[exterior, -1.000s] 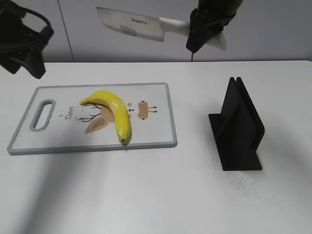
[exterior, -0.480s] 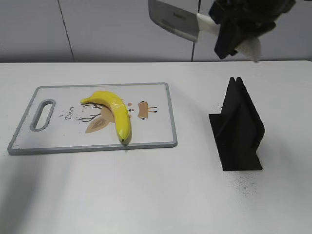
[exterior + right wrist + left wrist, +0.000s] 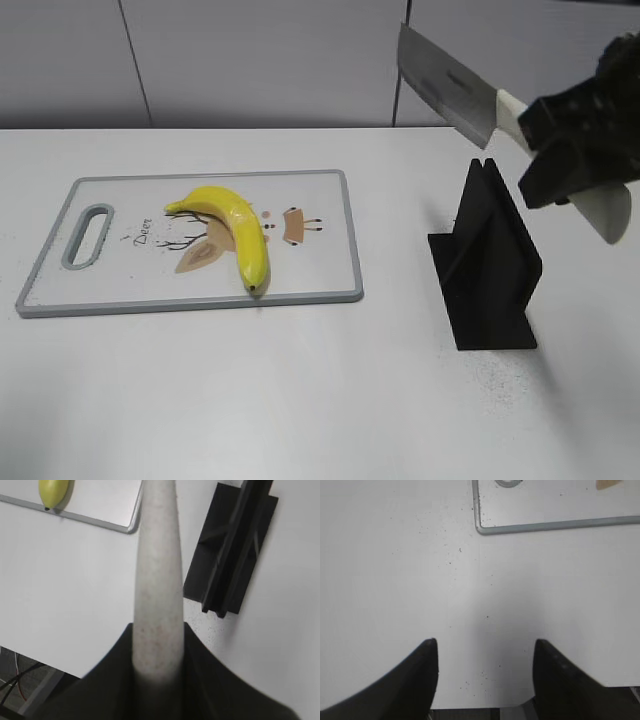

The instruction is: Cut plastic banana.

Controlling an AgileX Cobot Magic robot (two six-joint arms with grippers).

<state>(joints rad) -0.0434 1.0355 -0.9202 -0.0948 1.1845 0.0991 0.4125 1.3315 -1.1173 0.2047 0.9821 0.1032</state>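
Note:
A yellow plastic banana (image 3: pixel 233 228) lies on a white cutting board (image 3: pixel 320 215) with a grey rim, left of centre; its tip also shows in the right wrist view (image 3: pixel 52 492). My right gripper (image 3: pixel 560 150) is shut on the white handle of a cleaver knife (image 3: pixel 445 85) and holds it in the air above the black knife stand (image 3: pixel 488 262). In the right wrist view the knife's handle (image 3: pixel 159 575) fills the middle between the jaws (image 3: pixel 159 652). My left gripper (image 3: pixel 485 655) is open and empty over bare table, out of the exterior view.
The black knife stand (image 3: pixel 235 545) stands upright at the right of the white table. The cutting board's corner (image 3: pixel 490 527) shows at the top of the left wrist view. The table's near edge lies just below the left jaws.
My right gripper has carried the knife from above the board's far side to the right and down, to above the stand. The left arm has left the exterior view.

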